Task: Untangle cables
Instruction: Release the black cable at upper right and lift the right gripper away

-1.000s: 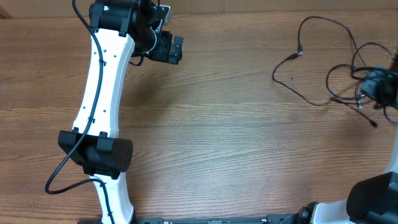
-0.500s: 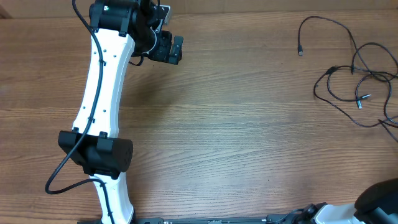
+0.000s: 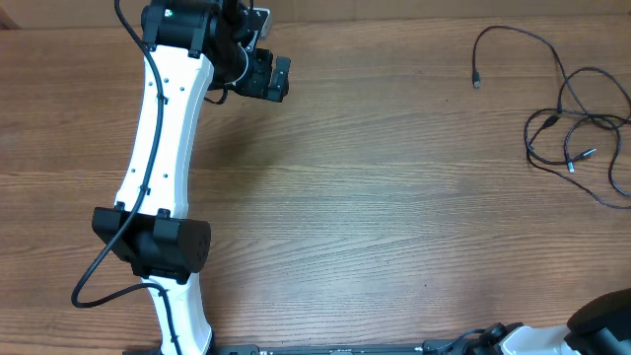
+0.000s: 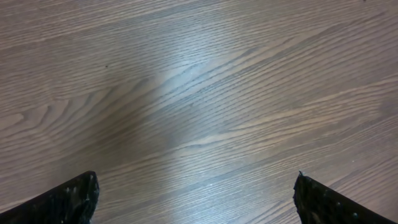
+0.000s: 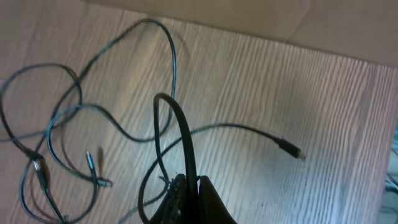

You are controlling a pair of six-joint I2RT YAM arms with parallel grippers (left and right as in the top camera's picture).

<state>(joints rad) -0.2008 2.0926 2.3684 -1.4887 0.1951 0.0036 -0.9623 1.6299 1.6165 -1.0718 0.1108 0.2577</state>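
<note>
The cables (image 3: pixel 577 113) are several thin black cords lying in loose, crossed loops at the table's far right, and one plug end (image 3: pixel 476 79) points down near the back. My right gripper (image 5: pixel 191 185) is out of the overhead view. In the right wrist view it is shut on a loop of black cable (image 5: pixel 181 127), held above the other cables (image 5: pixel 68 121) and a free plug (image 5: pixel 292 149). My left gripper (image 3: pixel 279 79) is at the back left, far from the cables. Its jaws (image 4: pixel 196 193) are wide open over bare wood.
The white left arm (image 3: pixel 163 148) stretches from the front edge to the back left. Part of the right arm's base (image 3: pixel 601 330) shows at the front right corner. The table's far edge (image 5: pixel 249 28) lies just beyond the cables.
The right gripper has left the overhead view off the right edge. The cable tangle has been dragged to the right and pulled tighter. The left arm has not moved.
</note>
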